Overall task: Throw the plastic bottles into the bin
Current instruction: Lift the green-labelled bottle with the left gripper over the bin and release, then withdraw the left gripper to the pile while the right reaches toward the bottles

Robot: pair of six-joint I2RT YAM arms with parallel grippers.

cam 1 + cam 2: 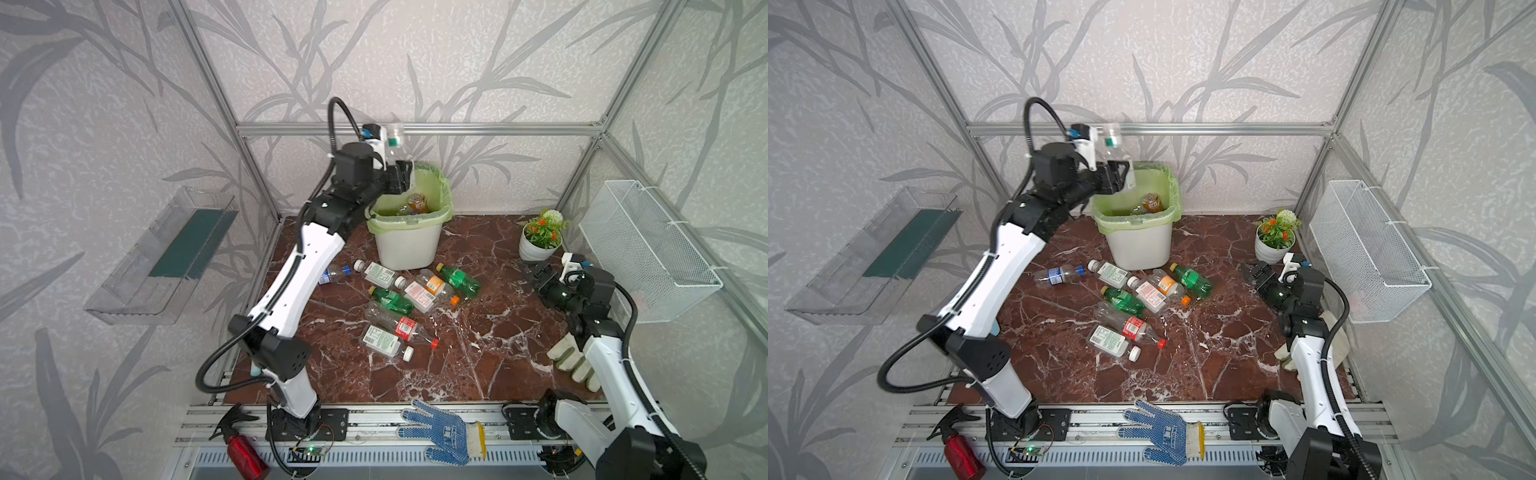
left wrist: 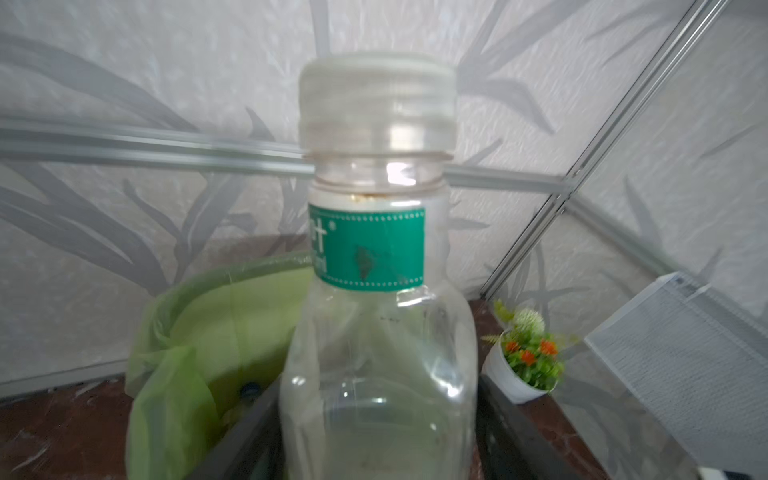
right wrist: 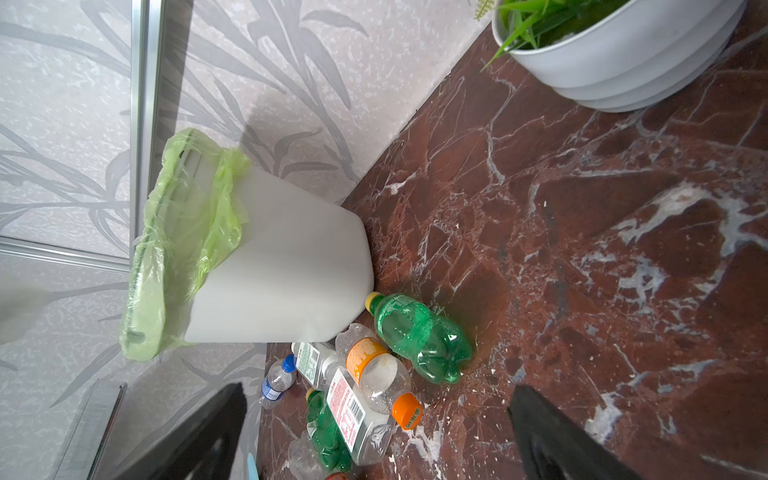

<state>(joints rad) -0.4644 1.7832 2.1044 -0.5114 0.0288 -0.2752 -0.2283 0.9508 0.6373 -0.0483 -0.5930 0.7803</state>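
Loose plastic bottles (image 1: 419, 296) lie heaped at the centre of the desk (image 1: 478, 332). The right gripper (image 1: 534, 274), at three o'clock, stands wide and empty. The bin (image 1: 409, 249), at twelve o'clock, contains bottles. The left gripper (image 1: 401, 176) hangs over its eleven o'clock rim, with a green-labelled bottle (image 2: 374, 332) upright between the jaws (grip cannot be told).

Both my top views look down from high at the front onto the whole table (image 1: 478, 332), nearly identical. My left wrist camera sits tight against a clear bottle (image 2: 378, 332), facing the back wall. My right wrist camera looks low across the table, seemingly rolled sideways. Both wrist views share the bin (image 2: 178, 299) and flower pot (image 2: 511, 382).
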